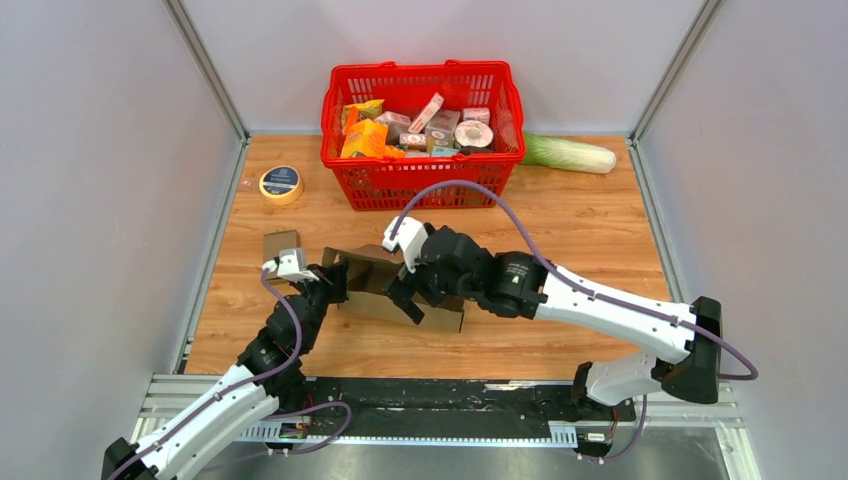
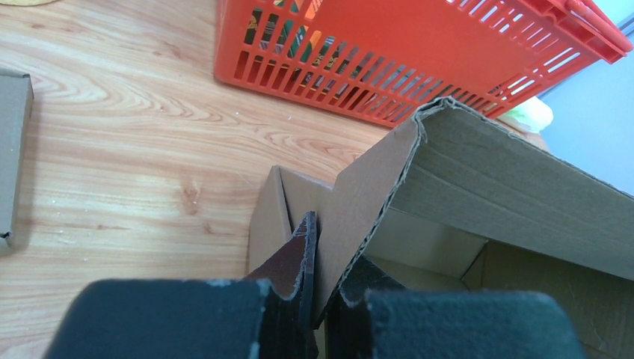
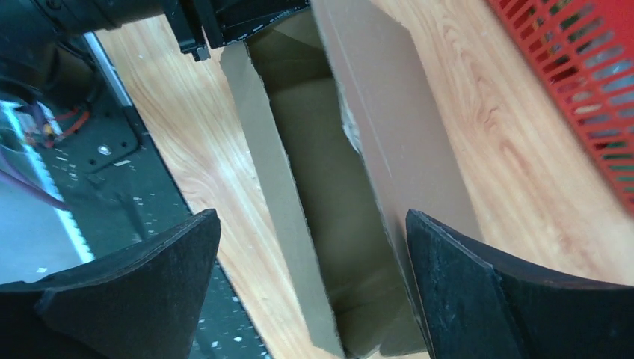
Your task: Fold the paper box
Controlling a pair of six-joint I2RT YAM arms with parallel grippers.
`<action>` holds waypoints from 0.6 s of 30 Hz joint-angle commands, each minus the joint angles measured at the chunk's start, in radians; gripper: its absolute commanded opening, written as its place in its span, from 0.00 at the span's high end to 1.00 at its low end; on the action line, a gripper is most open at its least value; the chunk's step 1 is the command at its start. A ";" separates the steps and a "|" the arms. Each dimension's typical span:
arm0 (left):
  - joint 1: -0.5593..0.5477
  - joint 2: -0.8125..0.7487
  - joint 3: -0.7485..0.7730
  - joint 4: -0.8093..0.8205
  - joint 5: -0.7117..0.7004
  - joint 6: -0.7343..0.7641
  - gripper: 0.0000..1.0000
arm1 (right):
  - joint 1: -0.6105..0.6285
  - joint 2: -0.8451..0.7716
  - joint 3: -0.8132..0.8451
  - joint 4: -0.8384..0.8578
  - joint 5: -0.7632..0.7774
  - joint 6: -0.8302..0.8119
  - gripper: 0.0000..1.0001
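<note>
Fingers [image 2: 295,262] of your left gripper [image 2: 321,262] clamp narrowly on one raised flap [image 2: 359,202] of the paper box [image 1: 440,318], which lies on the table [image 1: 600,230] just before the red basket [image 1: 420,70]. Your right gripper [image 3: 312,224] gapes wide above its open trough. Expect light corrugated card, stiff across panels and yielding only at creases, so grip flap edges. Your right arm [image 1: 600,300] hides the box's middle from above, and its end flaps are unreadable.

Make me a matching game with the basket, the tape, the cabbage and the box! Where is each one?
1 red basket
2 tape roll
3 cabbage
4 cardboard box

A pinched by the left gripper
B just right of the basket
C by the table's left edge
D holds grocery packs

Pairs: 1-D, 2-C, 3-B, 4-A
</note>
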 commanded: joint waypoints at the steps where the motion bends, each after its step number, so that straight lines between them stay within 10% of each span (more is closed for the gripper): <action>1: -0.009 0.009 -0.022 -0.154 0.049 -0.028 1.00 | 0.048 0.012 0.003 0.161 0.167 -0.261 0.00; 6: -0.009 -0.006 -0.023 -0.209 0.068 -0.112 0.89 | 0.072 0.115 0.029 0.137 0.235 -0.352 0.14; 12: -0.007 -0.147 0.114 -0.687 0.238 -0.318 0.59 | 0.075 0.155 -0.057 0.224 0.115 -0.342 0.34; 18: -0.007 -0.449 0.269 -1.141 0.394 -0.393 0.43 | 0.076 0.179 -0.120 0.290 -0.023 -0.248 0.27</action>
